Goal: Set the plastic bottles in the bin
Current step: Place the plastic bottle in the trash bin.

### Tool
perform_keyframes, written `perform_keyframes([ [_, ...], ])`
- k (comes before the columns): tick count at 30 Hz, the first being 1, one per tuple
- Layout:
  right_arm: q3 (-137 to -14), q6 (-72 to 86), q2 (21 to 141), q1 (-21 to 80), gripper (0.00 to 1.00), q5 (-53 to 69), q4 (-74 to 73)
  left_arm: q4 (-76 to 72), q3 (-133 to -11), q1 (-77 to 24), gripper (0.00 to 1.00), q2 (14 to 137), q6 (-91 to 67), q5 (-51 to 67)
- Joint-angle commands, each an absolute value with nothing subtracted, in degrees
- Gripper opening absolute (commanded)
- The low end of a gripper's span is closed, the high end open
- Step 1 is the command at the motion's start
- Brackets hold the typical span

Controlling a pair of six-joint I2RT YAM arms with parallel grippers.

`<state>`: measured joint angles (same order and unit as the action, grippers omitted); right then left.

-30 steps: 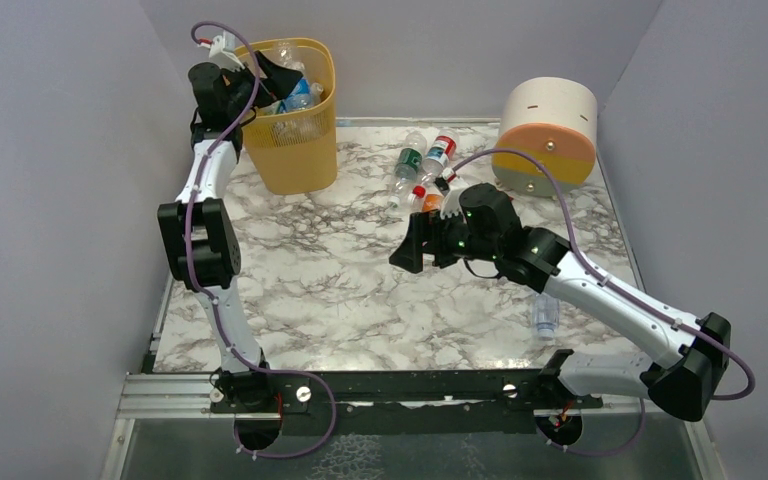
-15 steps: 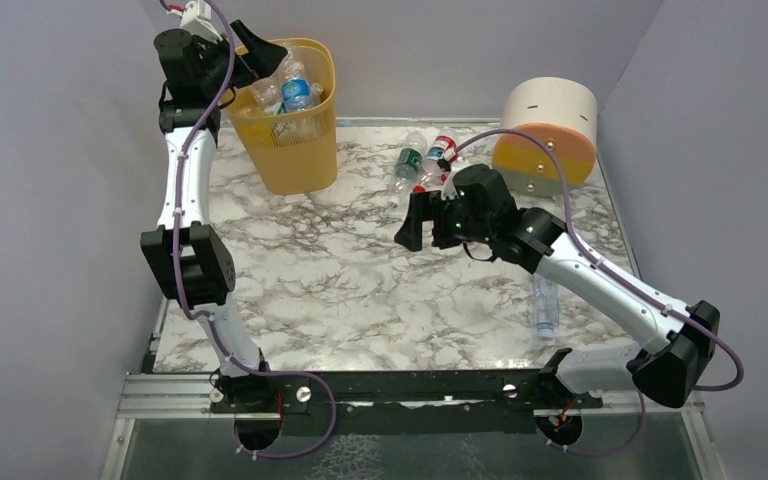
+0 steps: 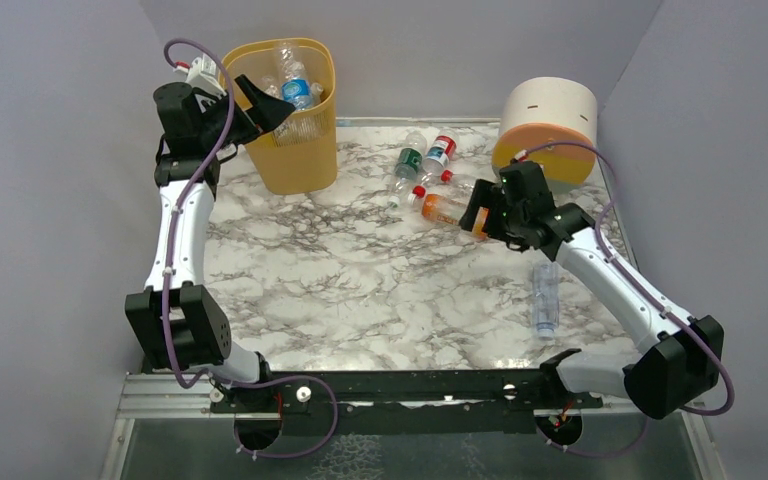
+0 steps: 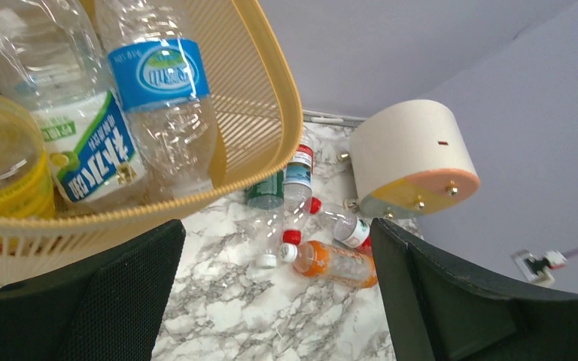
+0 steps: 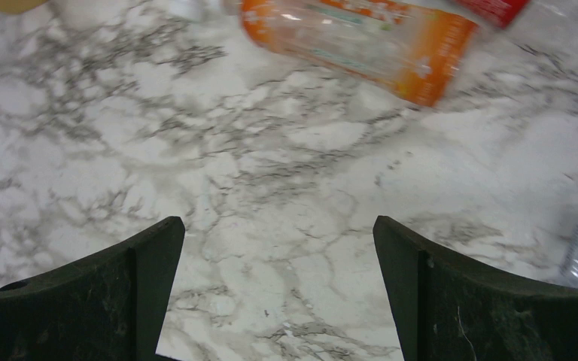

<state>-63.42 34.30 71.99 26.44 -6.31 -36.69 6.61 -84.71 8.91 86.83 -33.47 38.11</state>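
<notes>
The yellow-orange bin stands at the back left and holds several bottles, among them a blue-labelled one and a green-and-blue-labelled one. My left gripper hangs open and empty at the bin's near rim. An orange bottle lies on the table, with a green-labelled bottle and a red-labelled bottle behind it. My right gripper is open and empty just right of the orange bottle, above bare table. A clear bottle lies beside the right arm.
A round white, orange and grey drum stands at the back right, close behind the right wrist, and also shows in the left wrist view. Grey walls enclose the marble table on three sides.
</notes>
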Motion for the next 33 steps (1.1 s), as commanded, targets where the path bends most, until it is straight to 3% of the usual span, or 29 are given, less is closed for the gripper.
perform_keyframes([
  [1,-61.62,41.95,72.12,22.35,0.99,-13.26,-45.41,2.66,-78.18,8.34,0.99,81.98,-35.21,42.98],
  [18,-62.65,53.57,80.51,11.57,0.99,-32.64,-56.77,-5.88,-62.4,6.25,0.99,76.99,-38.58,48.39],
  [33,-55.1,39.62,83.39,8.1,0.99,-30.12,-45.47,-5.73,-59.37,6.2,0.99,73.31,-37.98,50.96],
])
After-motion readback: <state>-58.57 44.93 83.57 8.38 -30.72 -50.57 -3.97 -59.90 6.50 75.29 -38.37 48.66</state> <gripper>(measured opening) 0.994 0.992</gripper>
